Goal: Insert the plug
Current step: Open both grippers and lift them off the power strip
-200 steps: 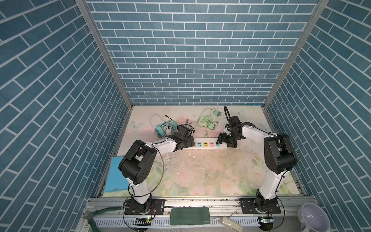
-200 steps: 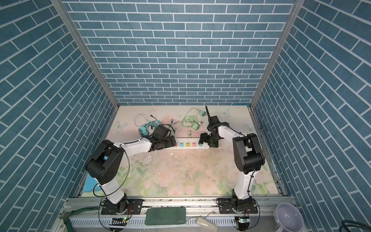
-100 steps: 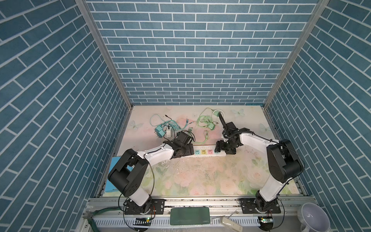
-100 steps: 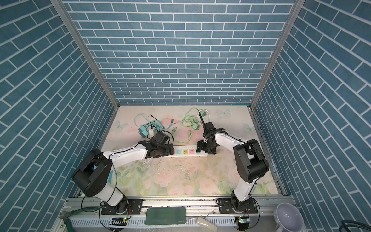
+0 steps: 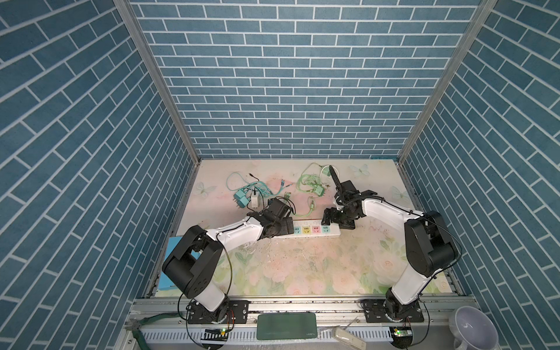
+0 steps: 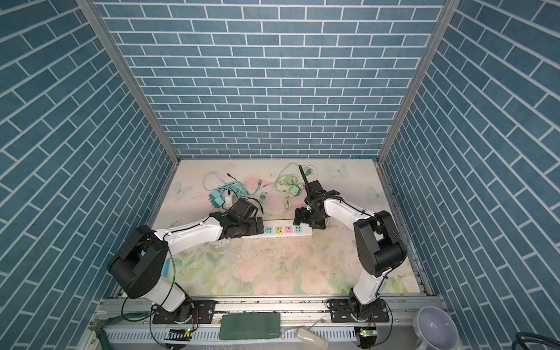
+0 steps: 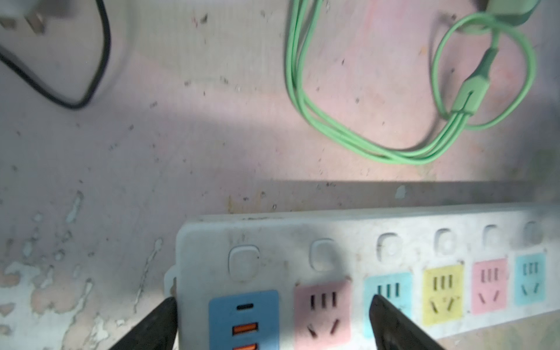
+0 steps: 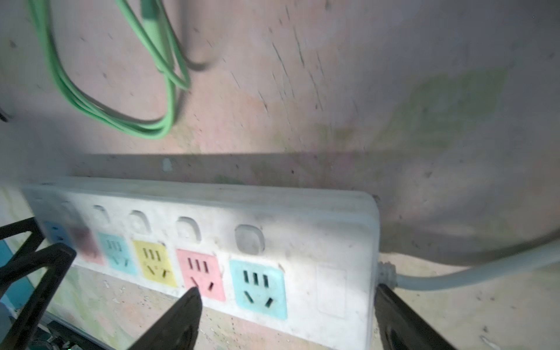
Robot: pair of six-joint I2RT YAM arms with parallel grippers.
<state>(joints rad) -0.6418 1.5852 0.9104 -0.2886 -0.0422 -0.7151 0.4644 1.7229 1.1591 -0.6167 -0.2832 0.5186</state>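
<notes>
The white power strip (image 5: 312,230) (image 6: 281,231) with coloured sockets lies across the middle of the table. My left gripper (image 5: 289,227) (image 7: 271,300) is open, its jaws astride the strip's left end (image 7: 363,236), over the blue USB panel and a pink socket. My right gripper (image 5: 337,220) (image 8: 288,289) is open astride the right end (image 8: 303,230), around the teal socket. Plugs lie loose behind the strip: two teal plugs (image 5: 241,197), a white plug (image 5: 255,201) and a green plug (image 5: 318,190). Neither gripper holds a plug.
Green cable loops (image 7: 394,145) (image 8: 121,121) and a black cable (image 7: 91,75) lie just behind the strip. The strip's white cord (image 8: 469,272) leaves its right end. A blue pad (image 5: 172,257) sits at the table's left front edge. Brick walls close in three sides.
Both grippers and the power strip between them have come toward the front of the table. Both pairs of jaws now stand a little wider.
</notes>
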